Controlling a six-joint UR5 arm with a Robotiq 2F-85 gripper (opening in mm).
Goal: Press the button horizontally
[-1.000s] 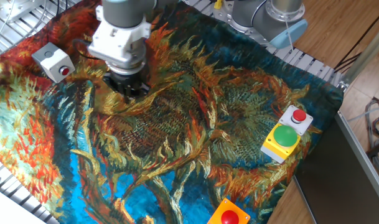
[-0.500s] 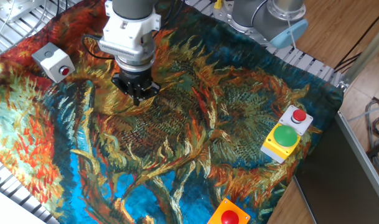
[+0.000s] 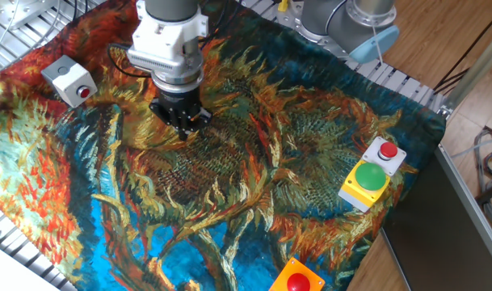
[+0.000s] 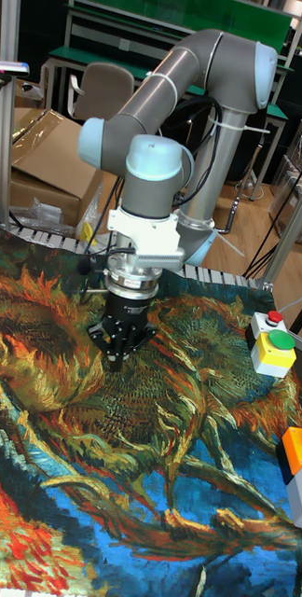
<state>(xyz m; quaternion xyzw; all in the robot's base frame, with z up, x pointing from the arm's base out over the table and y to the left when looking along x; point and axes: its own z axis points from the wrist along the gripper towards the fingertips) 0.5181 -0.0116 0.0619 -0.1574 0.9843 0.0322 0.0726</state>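
The gripper (image 3: 183, 128) is seen pointing straight down over the sunflower-print cloth (image 3: 254, 170) that covers the bench, its dark fingers (image 4: 115, 359) low above the fabric. Whether the fingers are apart or together cannot be told; their tips are lost against the busy pattern in both views. Nothing is seen held between them.

The button (image 3: 84, 92), small, red and round, is found on the side face of a light grey, white-topped box (image 3: 66, 78). In the fixed view that box is placed well apart from the fingers, up and to the left of them, near the cloth's edge. It is not shown in the tall view.

Far off to the fingers' right in the fixed view, a yellow box with a green button (image 3: 368, 179) is spotted, and an orange box with a red dome (image 3: 297, 279) is seen at the lower edge.
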